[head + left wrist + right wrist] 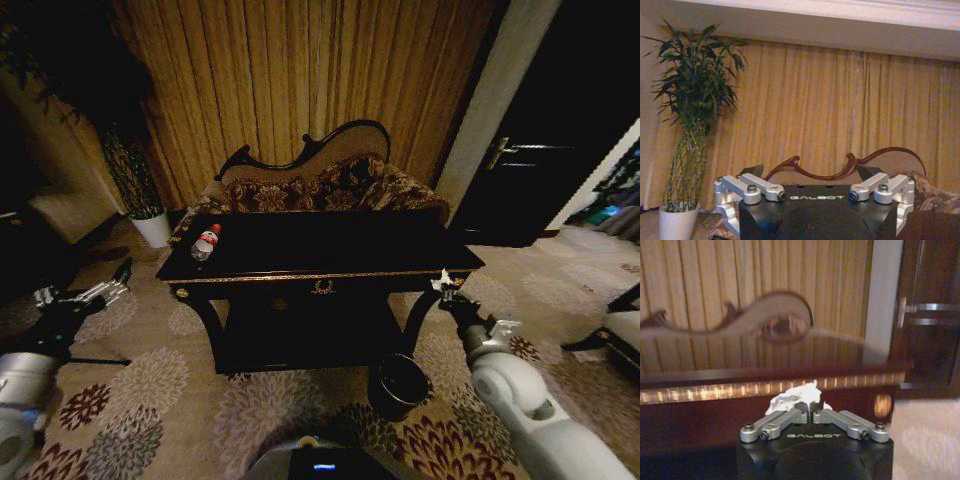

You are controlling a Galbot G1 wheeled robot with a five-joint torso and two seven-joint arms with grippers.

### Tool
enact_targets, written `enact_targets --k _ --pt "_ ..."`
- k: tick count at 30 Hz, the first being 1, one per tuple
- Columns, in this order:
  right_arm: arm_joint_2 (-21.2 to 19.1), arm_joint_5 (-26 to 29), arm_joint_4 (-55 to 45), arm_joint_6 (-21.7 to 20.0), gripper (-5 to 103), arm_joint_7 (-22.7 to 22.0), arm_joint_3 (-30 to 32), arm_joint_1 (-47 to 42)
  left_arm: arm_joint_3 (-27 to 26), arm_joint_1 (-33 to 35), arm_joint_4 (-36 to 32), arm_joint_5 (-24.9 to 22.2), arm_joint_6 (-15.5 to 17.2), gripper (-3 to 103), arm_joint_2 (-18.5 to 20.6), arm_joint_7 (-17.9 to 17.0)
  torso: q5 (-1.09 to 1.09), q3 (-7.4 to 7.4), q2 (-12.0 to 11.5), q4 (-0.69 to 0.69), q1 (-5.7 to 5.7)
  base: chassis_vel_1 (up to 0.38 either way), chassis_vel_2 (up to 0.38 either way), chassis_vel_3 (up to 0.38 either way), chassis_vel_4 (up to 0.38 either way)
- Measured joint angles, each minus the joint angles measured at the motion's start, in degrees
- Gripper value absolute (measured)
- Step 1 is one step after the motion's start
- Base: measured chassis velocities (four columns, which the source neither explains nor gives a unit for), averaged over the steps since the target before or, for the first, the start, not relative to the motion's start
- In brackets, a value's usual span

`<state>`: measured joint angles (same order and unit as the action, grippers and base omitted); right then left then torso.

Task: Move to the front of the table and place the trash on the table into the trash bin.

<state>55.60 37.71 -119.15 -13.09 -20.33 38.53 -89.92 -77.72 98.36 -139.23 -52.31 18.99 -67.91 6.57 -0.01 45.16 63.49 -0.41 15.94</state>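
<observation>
The right tool (811, 412) is clenched on a white paper wad (792, 396); in the right wrist view its fingers meet at the centre and the crumpled paper bulges above them, hiding the fingertips. In the head view this tool (443, 285) sits at centre right of the frame, just off the bench's (330, 275) front right corner, with the wad (441, 281) a tiny white speck that is hard to make out. Its arm runs down to the lower right and is cut off by the frame edge.

The bin (397, 385) stands on the carpet at lower centre right, beside the bench's right leg and below the right tool; its inside is too dark to read.

The bottle (205, 243) lies on the bench near the back left corner, at centre left of the frame.

The left tool (100, 293) hangs at the left edge of the frame, well apart from the bench, released: the left wrist view shows its fingers (752, 189) spread wide, tips pointing up.
</observation>
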Motion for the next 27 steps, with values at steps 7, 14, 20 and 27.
enact_targets --k 7,14,20,27 --pt "4.2 -7.3 13.7 2.0 1 2.6 -4.0 1.5 -0.1 0.2 0.2 0.0 -0.1 100 -0.4 0.0 0.02 0.01 0.0 0.00 0.02 0.000 0.000 0.000 0.000" --pt "5.8 -9.2 21.7 3.2 1 2.9 -6.3 3.9 -0.3 0.3 0.2 -0.1 -0.2 100 -0.4 0.1 0.01 0.00 0.0 0.00 0.01 0.000 0.000 0.000 0.000" --pt "8.0 -12.3 31.4 5.7 1 3.1 -9.4 7.8 -0.2 0.1 0.3 -0.1 -0.2 100 -0.3 0.1 0.00 0.00 0.0 0.01 0.01 0.000 0.000 0.000 0.000" --pt "9.3 -13.6 36.1 6.4 1 3.3 -10.7 9.4 -0.1 0.1 0.2 -0.1 -0.2 100 -0.6 0.1 0.00 0.01 0.0 0.00 0.01 0.000 0.000 0.000 0.000"
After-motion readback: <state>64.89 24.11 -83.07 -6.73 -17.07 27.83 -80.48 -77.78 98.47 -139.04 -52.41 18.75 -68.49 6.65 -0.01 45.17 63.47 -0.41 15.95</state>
